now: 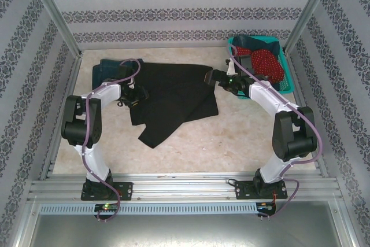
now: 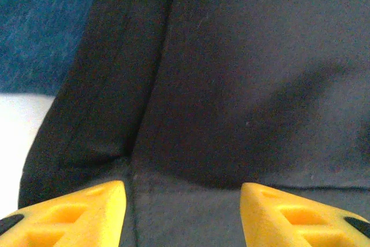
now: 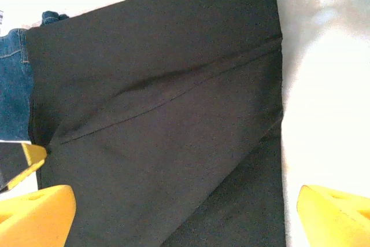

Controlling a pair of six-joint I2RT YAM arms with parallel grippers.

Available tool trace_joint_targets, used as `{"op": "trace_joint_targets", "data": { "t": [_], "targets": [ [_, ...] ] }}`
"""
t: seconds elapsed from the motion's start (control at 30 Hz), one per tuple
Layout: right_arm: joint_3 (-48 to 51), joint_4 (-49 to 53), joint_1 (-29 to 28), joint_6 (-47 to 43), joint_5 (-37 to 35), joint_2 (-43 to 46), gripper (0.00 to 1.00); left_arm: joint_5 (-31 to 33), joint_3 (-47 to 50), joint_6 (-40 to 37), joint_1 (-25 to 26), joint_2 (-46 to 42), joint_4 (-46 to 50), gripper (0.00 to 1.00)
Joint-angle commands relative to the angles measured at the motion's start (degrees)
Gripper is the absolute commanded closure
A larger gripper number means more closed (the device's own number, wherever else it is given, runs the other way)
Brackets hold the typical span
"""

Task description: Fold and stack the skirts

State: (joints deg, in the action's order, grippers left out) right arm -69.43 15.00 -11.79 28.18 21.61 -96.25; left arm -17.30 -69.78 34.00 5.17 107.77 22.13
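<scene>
Yellow fingers [image 2: 87, 212] of my left gripper [image 2: 182, 203] sit closest to the lens on the left wrist view. They stand apart with nothing pinched between them. I read those jaws as partly open and empty, low over the black skirt [image 2: 231, 85], which lies flat under and beyond the tips with a seam running up from between them. Whether the tips touch the fabric I cannot tell. At the upper left a denim skirt [image 2: 40, 27] shows past the black edge, with bare table [image 2: 14, 143] below it.

On the right wrist view my right gripper [image 3: 185, 203] has its fingers spread wide, out at the two lower corners, holding nothing. Black cloth spreads beneath it with a diagonal crease. Its right edge ends on pale table, and blue denim peeks out at the left.

From above, I see the left gripper at the black skirt's left side and the right one at its far right corner. That skirt lies spread mid-table, rumpled toward the near left, and overlaps the denim skirt at the far left. The red dotted skirt [image 1: 267, 65] lies in the teal basket [image 1: 289, 79] at the far right, just beyond my right arm, with a dark blue cloth [image 1: 254, 43] at the basket's far end
</scene>
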Motion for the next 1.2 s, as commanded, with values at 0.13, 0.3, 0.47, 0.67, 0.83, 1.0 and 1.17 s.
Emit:
{"op": "trace_joint_targets", "data": {
  "t": [0.13,0.3,0.47,0.67,0.83,1.0,1.17],
  "targets": [
    [1.5,-1.0,-0.4,-0.1,-1.5,2.5,0.02,-2.8,0.9,3.9,-0.1,0.7,-6.5,0.61],
    [-0.3,-2.3,-0.3,-2.1,-0.3,0.1,0.02,-0.9,0.9,3.4,-0.6,-3.4,-3.3,0.93],
    [-6.7,-2.0,-0.2,-7.1,0.3,-6.6,0.03,2.4,-0.2,0.2,-1.2,-9.4,2.5,1.00],
    [-17.5,3.8,-0.8,-3.9,-9.7,-17.5,0.17,1.6,-0.3,-1.0,-1.5,-13.4,4.6,1.00],
    [-23.4,7.2,-1.0,3.9,-6.8,-23.0,0.25,0.6,-0.8,-0.7,-1.5,-13.2,4.9,1.00],
    [-28.0,11.6,-2.5,10.7,-7.7,-25.7,0.23,-0.2,-1.2,-1.5,-1.5,-12.9,5.1,1.00],
    [-32.4,14.3,-2.9,11.3,-12.1,-29.9,0.26,-1.1,-1.1,-1.7,-1.5,-12.2,4.0,1.00]
  ]
}}
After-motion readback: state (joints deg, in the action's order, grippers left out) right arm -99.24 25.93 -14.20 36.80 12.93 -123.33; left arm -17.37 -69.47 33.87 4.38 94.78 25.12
